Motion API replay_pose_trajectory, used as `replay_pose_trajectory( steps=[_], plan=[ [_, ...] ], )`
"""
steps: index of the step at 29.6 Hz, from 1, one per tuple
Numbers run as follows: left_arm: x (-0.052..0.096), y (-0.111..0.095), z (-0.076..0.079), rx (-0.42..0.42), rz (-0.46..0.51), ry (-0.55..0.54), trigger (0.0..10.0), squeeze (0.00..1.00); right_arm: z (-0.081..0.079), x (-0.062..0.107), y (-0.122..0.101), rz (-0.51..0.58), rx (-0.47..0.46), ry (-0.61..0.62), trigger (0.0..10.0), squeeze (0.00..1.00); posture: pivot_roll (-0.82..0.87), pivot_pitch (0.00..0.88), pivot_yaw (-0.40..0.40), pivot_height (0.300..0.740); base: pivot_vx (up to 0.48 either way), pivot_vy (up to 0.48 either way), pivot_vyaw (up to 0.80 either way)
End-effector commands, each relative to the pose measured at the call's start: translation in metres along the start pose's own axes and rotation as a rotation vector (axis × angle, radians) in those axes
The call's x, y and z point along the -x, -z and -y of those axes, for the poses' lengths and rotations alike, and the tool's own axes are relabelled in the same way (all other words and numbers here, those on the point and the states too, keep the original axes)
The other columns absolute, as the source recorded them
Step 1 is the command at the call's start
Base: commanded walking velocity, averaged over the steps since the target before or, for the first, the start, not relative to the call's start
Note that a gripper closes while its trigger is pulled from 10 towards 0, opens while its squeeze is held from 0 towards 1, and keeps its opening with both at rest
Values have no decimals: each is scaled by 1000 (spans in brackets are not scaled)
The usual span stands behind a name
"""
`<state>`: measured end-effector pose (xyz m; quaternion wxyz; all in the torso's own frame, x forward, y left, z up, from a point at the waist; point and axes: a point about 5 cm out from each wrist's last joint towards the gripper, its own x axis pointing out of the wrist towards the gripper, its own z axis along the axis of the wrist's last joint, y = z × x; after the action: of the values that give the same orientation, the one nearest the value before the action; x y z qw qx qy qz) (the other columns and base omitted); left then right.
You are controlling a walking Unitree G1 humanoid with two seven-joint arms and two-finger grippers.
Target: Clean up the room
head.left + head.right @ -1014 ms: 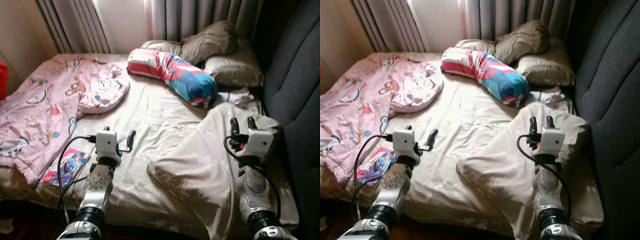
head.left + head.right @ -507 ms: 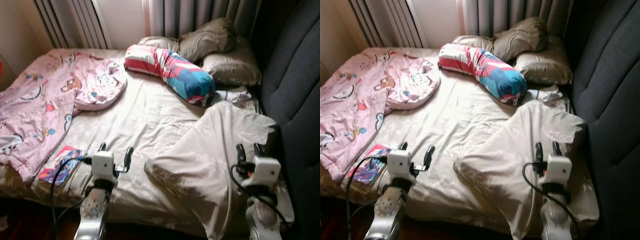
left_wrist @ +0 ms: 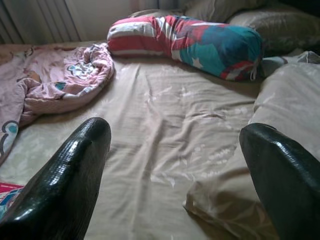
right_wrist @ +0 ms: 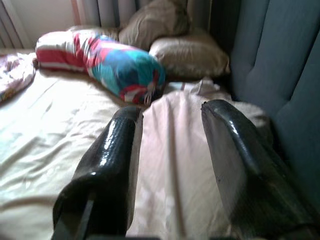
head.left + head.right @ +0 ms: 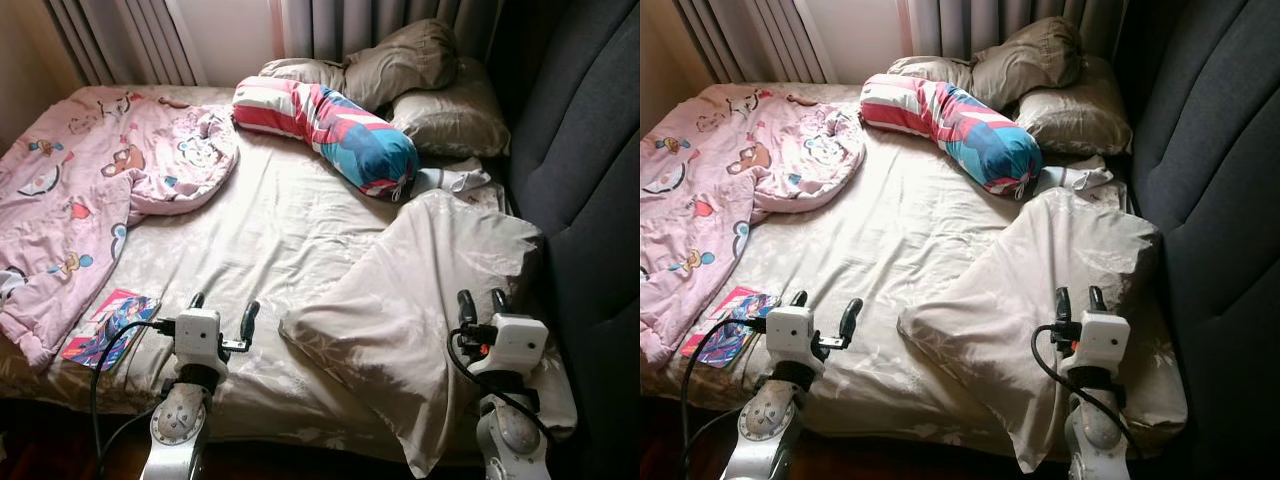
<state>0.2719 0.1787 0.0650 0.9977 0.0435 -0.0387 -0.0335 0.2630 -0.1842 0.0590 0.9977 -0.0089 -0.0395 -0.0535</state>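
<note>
Rumpled beige bed [image 5: 290, 230] at the side edge, big beige pillow [image 5: 420, 300] lying diagonally right ahead of right gripper [image 5: 478, 302], spread empty like left gripper [image 5: 222, 310], so nearer the right arm.

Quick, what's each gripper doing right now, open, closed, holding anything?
Left gripper: open, empty, above the beige bedsheet.
Right gripper: open, empty, over the beige pillow.

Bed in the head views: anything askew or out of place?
Yes. The pink cartoon-print blanket lies bunched on the left side, a beige pillow sits crooked by the headboard at the near side instead of with the other pillows, and a colourful booklet lies at the bed's front left edge. Both hands hover open, holding nothing.
</note>
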Motion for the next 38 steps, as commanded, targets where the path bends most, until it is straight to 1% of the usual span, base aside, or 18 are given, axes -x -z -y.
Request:
replay_pose_trajectory(
  steps=[1,4,6,9,11,14,17,24,26,28,34,38],
  plan=[
    [2,-2,-1,3,-1,2,10000,0,-3,-1,-4,0,-4,-2,10000,0,-102,104,32,726,0,0,0],
    [2,-3,0,4,-2,7,10000,0,-2,-2,-2,-8,-7,10,10000,0,-104,93,49,706,0,0,0],
    [1,-4,3,1,-4,35,10000,0,-2,-3,-3,-8,-10,17,10000,0,-123,94,53,691,0,0,0],
    [-2,-4,3,1,-13,41,10000,0,0,-2,-7,1,2,24,10000,0,-139,88,57,666,0,0,0],
    [-4,-5,5,4,-13,45,10000,0,2,-1,-8,6,-4,39,10000,0,-150,93,59,666,0,0,0],
    [-5,-5,10,11,-17,63,10000,0,4,1,-6,-1,15,36,10000,0,-158,97,60,666,0,0,0],
    [-4,-4,18,24,-21,82,10000,0,7,4,-7,-5,14,45,10000,0,-180,104,47,666,0,0,0],
    [-5,-5,23,40,-18,77,10000,0,11,5,-7,-31,23,35,10000,0,-171,117,29,666,0,0,0],
    [-5,-6,25,42,-16,77,10000,0,11,3,-7,-39,26,28,10000,0,-163,125,21,652,0,0,0],
    [-4,-6,24,42,-16,72,10000,0,10,2,-7,-35,26,21,10000,0,-158,128,17,642,0,0,0],
    [0,-5,18,36,-23,49,10000,0,5,0,-9,-33,24,-5,10000,0,-145,140,12,642,0,0,0],
    [1,-6,16,36,-22,44,10000,0,2,-1,-9,-39,4,-12,10000,0,-141,146,16,642,0,0,0]
  ],
)
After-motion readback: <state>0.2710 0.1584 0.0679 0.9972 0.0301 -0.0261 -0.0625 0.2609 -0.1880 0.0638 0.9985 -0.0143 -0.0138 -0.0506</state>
